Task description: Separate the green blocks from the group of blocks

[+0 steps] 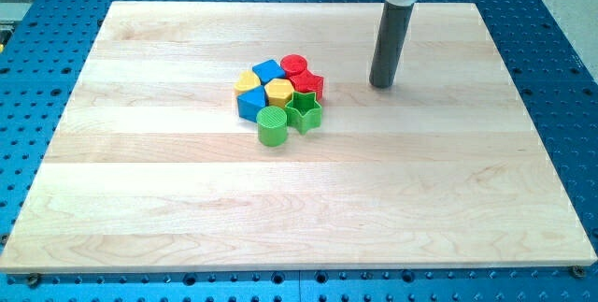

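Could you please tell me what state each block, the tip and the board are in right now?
Green cylinder: upright, at the cluster's bottom edge, touching the green star.
Green star: flat, still packed into the cluster.
Red blocks: clustered, top right.
Blue blocks: clustered, left side.
Yellow blocks: clustered, middle.
My tip: on the board, apart from the blocks, to the cluster's right.
Board: flat.

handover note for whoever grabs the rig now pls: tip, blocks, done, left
My tip: on the board, at the view's right of the cluster, apart from every block.
Green cylinder and green star: side by side at the cluster's bottom edge, against the other blocks.
Cluster also holds two blue blocks, two yellow and two red, packed tight.
Done: nothing, greens not separated.
Left: push both greens away from the group, probably toward the view's bottom.
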Controlling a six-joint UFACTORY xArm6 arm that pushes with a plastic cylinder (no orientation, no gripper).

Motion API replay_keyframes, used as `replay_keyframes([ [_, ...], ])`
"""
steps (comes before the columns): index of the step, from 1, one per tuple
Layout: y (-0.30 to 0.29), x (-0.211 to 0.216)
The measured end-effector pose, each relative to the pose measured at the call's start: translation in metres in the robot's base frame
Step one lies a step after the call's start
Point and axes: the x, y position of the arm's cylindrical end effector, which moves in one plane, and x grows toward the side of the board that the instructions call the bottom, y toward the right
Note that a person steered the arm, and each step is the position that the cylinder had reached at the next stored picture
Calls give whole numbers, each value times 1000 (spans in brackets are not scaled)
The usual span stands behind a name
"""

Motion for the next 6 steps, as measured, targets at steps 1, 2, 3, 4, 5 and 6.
replay_keyframes([
  [1,-7,4],
  [2,-35,22],
  [3,-71,52],
  [4,-122,97],
  [5,-179,105],
  [6,-207,139],
])
